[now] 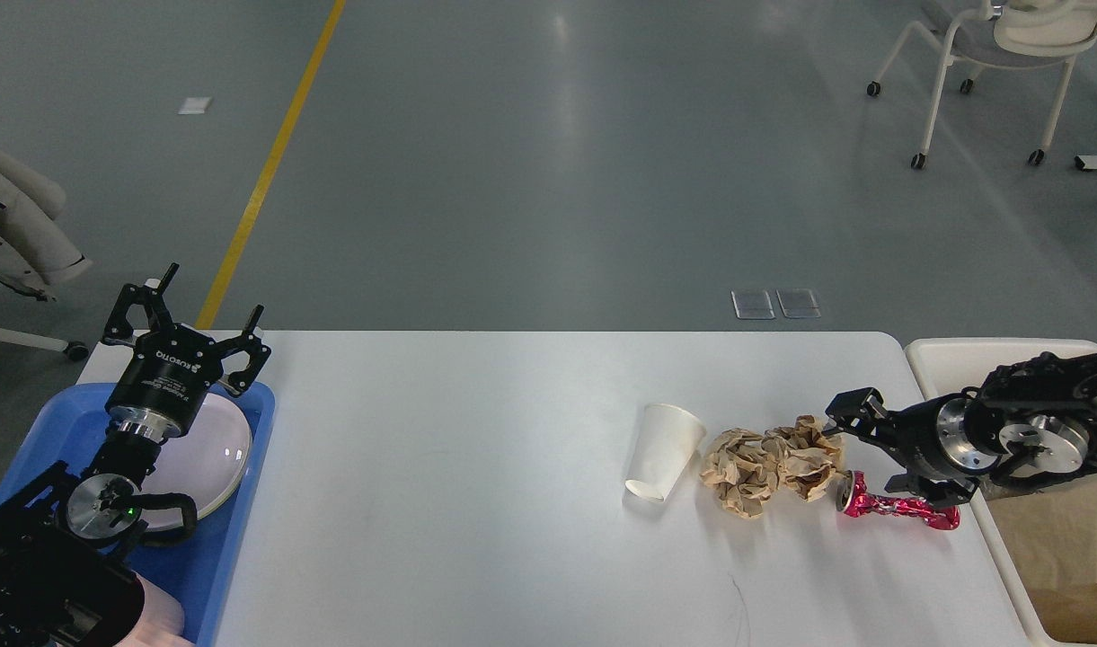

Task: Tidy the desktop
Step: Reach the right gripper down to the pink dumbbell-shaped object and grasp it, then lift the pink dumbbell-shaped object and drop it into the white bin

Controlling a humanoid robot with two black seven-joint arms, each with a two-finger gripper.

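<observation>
The white desktop (476, 467) carries a white paper cup (660, 449) lying on its side, a wad of crumpled brown paper (773, 463) and a crushed red can (894, 509), all in a row at the right. My right gripper (876, 449) reaches in from the right, open, low over the can, with one finger by the paper and the other above the can's middle. At the table's far left corner my left gripper (213, 289) stands open and empty above the end of a blue tray (243, 539).
The blue tray holds a white plate (211, 449), and something pink (166, 615) lies at its near end. A cream bin (948, 355) with brown paper inside stands against the table's right edge. Chairs stand on the grey floor beyond.
</observation>
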